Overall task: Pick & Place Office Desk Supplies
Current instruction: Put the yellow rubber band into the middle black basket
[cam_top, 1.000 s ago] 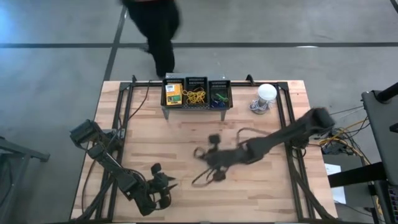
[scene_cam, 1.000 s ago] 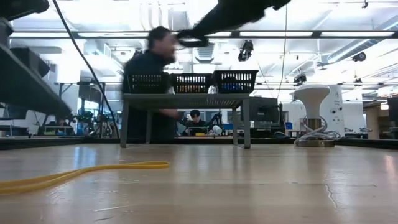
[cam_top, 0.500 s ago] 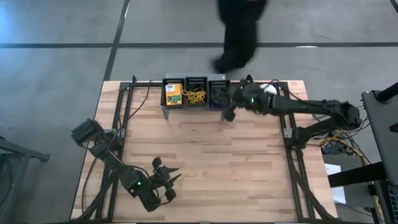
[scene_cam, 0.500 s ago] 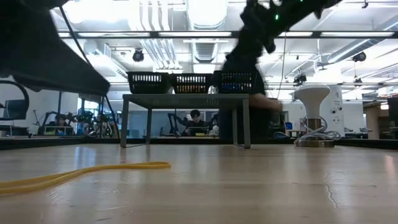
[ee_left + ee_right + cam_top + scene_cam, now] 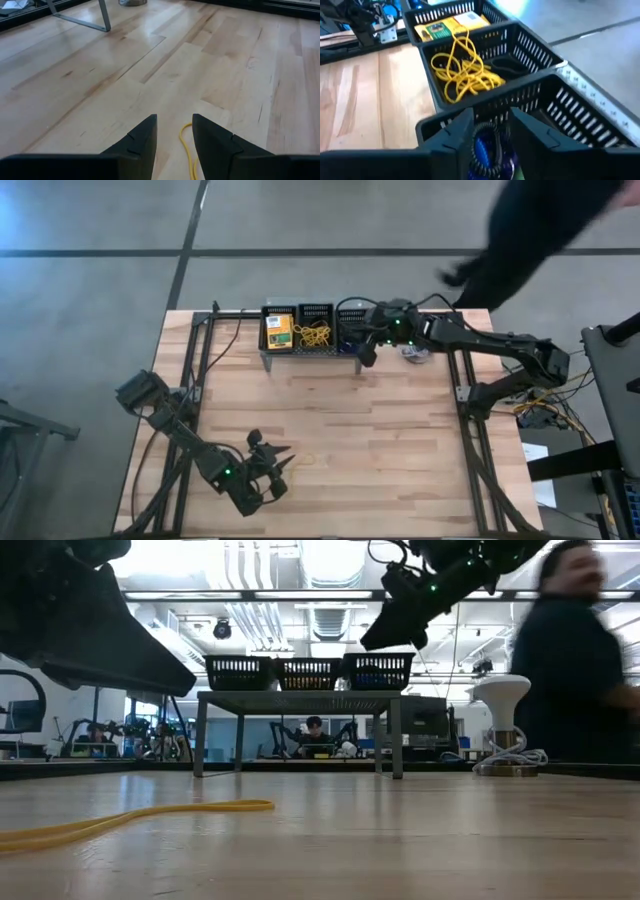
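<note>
**My right claw over the blue-filled basket, my left low by a yellow band**

I take the grey shelf (image 5: 315, 358) at the far edge of the table (image 5: 400, 440) as my mark. Three black mesh baskets sit in a row on top of it. The one at the left end (image 5: 279, 330) holds a yellow-and-green crayon box (image 5: 447, 25). The middle basket (image 5: 520, 42) holds a tangle of yellow rubber bands (image 5: 462, 72). My right gripper (image 5: 366, 350) hangs at the right end of the shelf, over the third basket (image 5: 570, 107), and something blue and coiled (image 5: 484, 150) shows between my fingers (image 5: 452, 132), which stand a little apart; whether they touch it I cannot tell.

My left gripper (image 5: 283, 465) is well apart from the shelf, at the near side of the table, low over the wood. Its fingers (image 5: 142, 142) are spread, nothing pinched between them, and a loose yellow rubber band (image 5: 189, 150) lies on the boards just ahead of the gap.

A white bulb-like object (image 5: 503, 700) stands just beside the shelf's right end. A person in dark clothes (image 5: 565, 660) is beyond the table's far edge, past that same end
</note>
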You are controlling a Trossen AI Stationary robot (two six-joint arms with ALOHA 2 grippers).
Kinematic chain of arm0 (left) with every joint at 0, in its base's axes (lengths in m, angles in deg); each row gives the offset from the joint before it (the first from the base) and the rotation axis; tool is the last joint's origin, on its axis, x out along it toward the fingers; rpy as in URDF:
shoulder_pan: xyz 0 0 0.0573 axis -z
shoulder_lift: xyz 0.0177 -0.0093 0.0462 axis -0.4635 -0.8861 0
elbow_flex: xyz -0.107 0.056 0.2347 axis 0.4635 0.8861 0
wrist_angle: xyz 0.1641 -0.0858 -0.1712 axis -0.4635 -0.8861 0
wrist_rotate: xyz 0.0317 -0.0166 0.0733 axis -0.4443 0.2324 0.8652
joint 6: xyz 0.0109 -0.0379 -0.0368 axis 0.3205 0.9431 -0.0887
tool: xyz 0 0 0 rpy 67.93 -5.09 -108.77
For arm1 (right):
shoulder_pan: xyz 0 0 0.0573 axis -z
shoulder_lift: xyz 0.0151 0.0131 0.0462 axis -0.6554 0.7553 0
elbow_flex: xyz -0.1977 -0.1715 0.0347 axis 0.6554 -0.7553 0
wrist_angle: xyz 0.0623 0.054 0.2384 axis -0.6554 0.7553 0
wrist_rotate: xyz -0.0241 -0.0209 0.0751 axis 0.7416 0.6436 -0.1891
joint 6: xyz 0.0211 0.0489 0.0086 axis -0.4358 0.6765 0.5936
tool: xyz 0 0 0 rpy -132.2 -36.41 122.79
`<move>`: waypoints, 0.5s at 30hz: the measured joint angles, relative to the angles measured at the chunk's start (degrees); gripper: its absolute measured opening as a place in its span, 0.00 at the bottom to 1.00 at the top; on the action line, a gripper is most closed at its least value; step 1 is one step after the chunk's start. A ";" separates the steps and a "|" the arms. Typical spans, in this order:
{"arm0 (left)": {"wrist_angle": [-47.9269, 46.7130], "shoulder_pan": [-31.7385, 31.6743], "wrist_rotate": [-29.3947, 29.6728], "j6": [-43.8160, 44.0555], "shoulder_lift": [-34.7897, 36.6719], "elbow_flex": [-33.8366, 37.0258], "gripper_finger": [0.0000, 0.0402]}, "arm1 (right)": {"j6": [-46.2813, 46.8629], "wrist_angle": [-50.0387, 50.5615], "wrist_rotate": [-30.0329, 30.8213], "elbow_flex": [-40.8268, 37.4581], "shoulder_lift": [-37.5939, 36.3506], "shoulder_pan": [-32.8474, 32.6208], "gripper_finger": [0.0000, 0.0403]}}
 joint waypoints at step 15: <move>0.32 0.09 -0.47 -1.62 0.00 0.00 0.32 | -4.69 0.10 7.78 -2.50 -10.83 -20.50 0.36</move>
